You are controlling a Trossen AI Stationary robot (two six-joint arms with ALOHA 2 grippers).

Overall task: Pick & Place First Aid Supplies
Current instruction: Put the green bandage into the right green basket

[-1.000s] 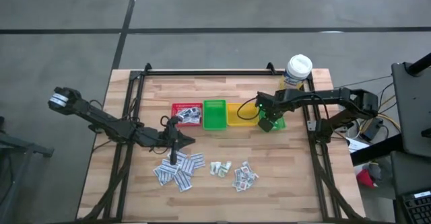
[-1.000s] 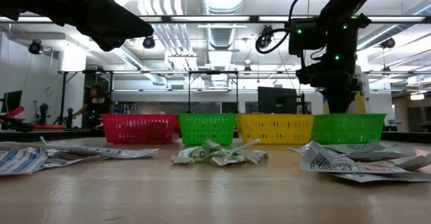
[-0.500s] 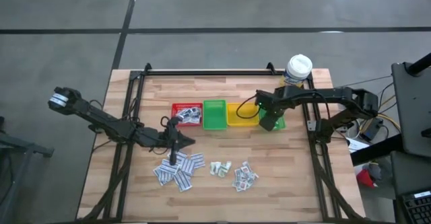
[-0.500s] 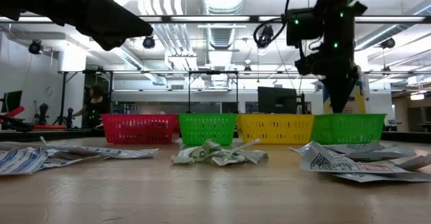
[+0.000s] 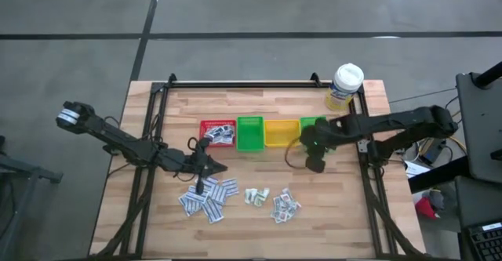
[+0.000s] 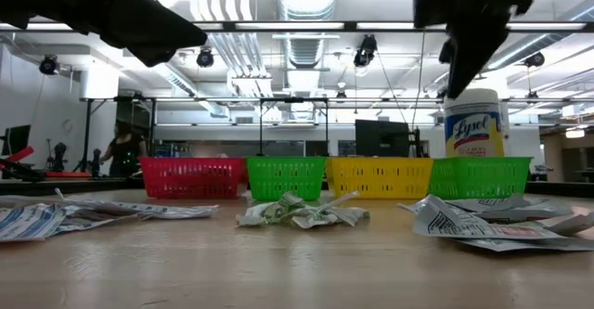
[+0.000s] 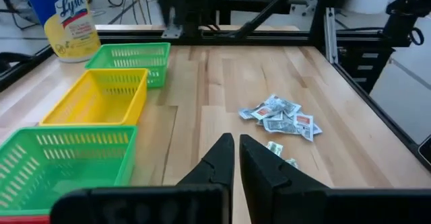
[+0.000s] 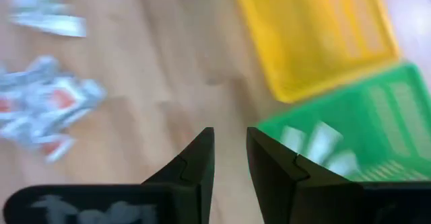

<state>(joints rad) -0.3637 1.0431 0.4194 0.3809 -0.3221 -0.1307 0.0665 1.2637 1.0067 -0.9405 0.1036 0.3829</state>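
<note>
The first aid supplies are small white packets lying flat on the wooden table in three loose piles: left (image 5: 208, 198), middle (image 5: 257, 196) and right (image 5: 285, 204). More packets lie in the red bin (image 5: 218, 133) and in the right green bin (image 8: 316, 143). My left gripper (image 7: 237, 146) hovers shut above the table just beyond the left pile (image 5: 220, 166), pointing toward the table's right edge, with nothing between its fingers. My right gripper (image 8: 230, 146) is open and holds nothing. It hangs high over bare wood on the near side of the right green bin (image 5: 314, 165), pointing steeply down.
Red, green (image 5: 249, 133), yellow (image 5: 278, 132) and green (image 5: 314, 125) bins stand in a row across the table's middle. A white-capped bottle with a yellow label (image 5: 345, 85) stands at the far right corner. A black frame rail (image 5: 243, 83) runs along the table's edges.
My right gripper has risen from over the right green bin and swung toward the table's near edge, rolling as it went. In the low view it has climbed to the top of the picture, uncovering the bottle behind the bin. The packets have stayed in place.
</note>
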